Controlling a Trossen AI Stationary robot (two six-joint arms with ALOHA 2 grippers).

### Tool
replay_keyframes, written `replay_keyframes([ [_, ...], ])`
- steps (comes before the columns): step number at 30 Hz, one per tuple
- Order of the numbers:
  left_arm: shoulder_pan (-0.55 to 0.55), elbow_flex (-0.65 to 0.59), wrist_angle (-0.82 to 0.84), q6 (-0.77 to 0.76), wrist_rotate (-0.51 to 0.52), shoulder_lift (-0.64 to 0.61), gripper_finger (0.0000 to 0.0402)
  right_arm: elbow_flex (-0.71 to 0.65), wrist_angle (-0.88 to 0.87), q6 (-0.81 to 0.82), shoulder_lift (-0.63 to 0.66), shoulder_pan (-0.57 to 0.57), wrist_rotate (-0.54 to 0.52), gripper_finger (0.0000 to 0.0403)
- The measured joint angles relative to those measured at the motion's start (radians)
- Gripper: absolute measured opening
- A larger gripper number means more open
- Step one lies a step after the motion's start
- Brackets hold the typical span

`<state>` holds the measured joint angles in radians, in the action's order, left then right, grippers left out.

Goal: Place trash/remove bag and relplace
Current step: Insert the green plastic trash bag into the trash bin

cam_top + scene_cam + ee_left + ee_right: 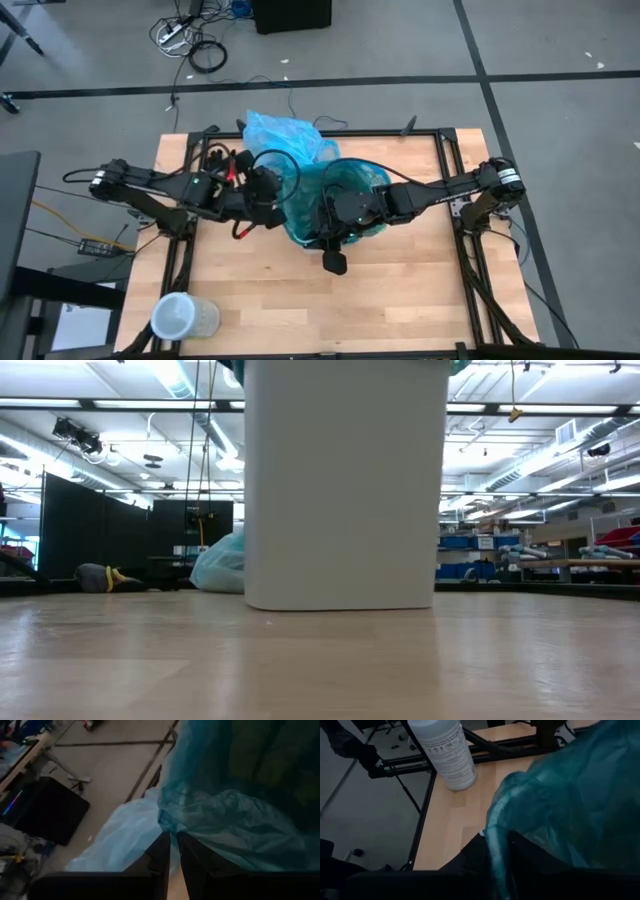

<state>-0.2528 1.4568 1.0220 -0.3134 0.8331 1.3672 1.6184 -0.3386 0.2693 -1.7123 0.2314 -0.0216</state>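
A darker teal-green plastic bag (356, 184) is draped over the top of a white bin (345, 480) at the middle of the table. The light sky-blue bag (285, 135) lies crumpled on the table just beyond the bin, toward the far edge; it also shows in the low view (220, 565) and the left wrist view (112, 842). My left gripper (283, 205) is at the bin's left side and my right gripper (330, 242) at its near side, each shut on the teal bag. No trash shows. My left gripper (172, 842) pinches the teal bag's gathered edge (169, 827) between its two fingers. The film spreads away from the fingers over the bin's top. My right gripper (496, 857) pinches a bunched fold of the teal bag's rim (494, 837) between its two fingers. The fold runs back between the fingers, and the rest of the bag billows beyond them.
A white plastic bottle (182, 318) stands near the table's near left corner, also seen in the right wrist view (447, 750). Bare wood (420, 290) lies between the bin and the near edge. A dark lump (105, 577) lies far back on the left.
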Motion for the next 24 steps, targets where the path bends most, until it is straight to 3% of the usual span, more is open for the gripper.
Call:
replay_keyframes([
  [13, -0.001, -0.055, -0.027, -0.025, -0.088, 0.002, 0.005, 0.081, -0.012, 0.014, 0.034, 0.0, 0.071, 0.0065],
  [19, -0.002, -0.054, -0.035, -0.035, -0.088, 0.001, 0.005, 0.117, -0.152, -0.083, 0.126, -0.003, 0.03, 0.0063],
  [24, -0.003, -0.054, -0.045, -0.038, -0.088, 0.001, 0.005, 0.12, -0.214, -0.029, 0.153, 0.006, 0.032, 0.0064],
])
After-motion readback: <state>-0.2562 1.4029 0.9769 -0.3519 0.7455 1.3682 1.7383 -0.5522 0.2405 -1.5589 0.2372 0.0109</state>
